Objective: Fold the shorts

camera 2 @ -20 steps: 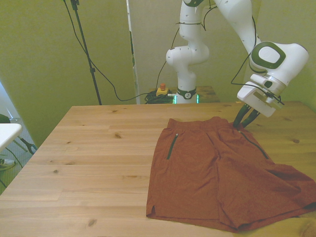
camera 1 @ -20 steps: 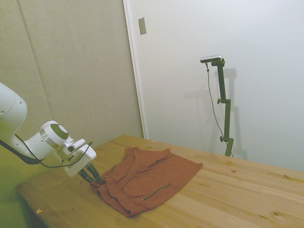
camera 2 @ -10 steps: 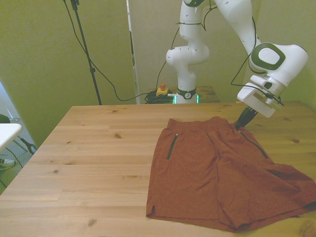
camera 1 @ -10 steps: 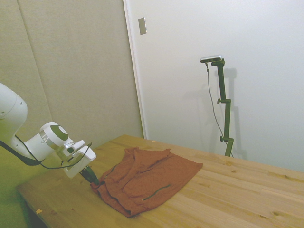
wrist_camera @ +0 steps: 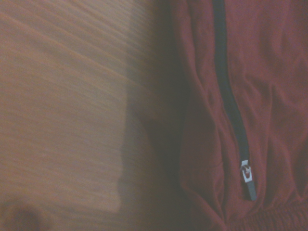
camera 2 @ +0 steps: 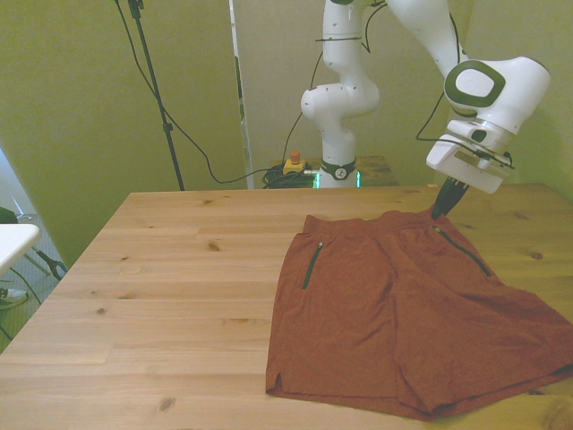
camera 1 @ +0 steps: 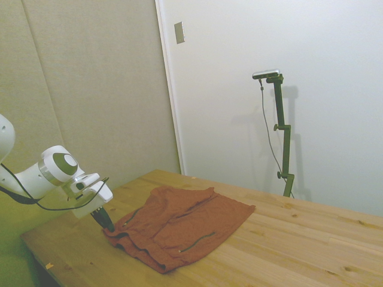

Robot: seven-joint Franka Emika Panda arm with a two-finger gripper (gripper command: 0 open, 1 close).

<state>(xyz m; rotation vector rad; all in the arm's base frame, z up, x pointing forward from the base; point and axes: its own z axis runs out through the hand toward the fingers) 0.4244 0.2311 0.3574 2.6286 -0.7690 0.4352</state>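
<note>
risk: thin pinch on waistband corner may slip out mid-fold, or whole shorts (camera 2: 403, 313) drag across worktop (camera 2: 179, 278) instead of folding, bunching cloth. shorts lie spread flat toward front view's right, zip pocket (wrist_camera: 231, 110) near grip. hand (camera 2: 442, 208) tilted down at waistband corner, fingers closed together pinching fabric edge. arm low, reaching over far edge.

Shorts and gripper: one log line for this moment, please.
gripper: shut on waistband corner | shorts: spread flat, unfolded | table: shorts on it

Soft, even, yellow-green-tinted room light; the wrist view is dim and blurred (a dark shadow crosses it).
</note>
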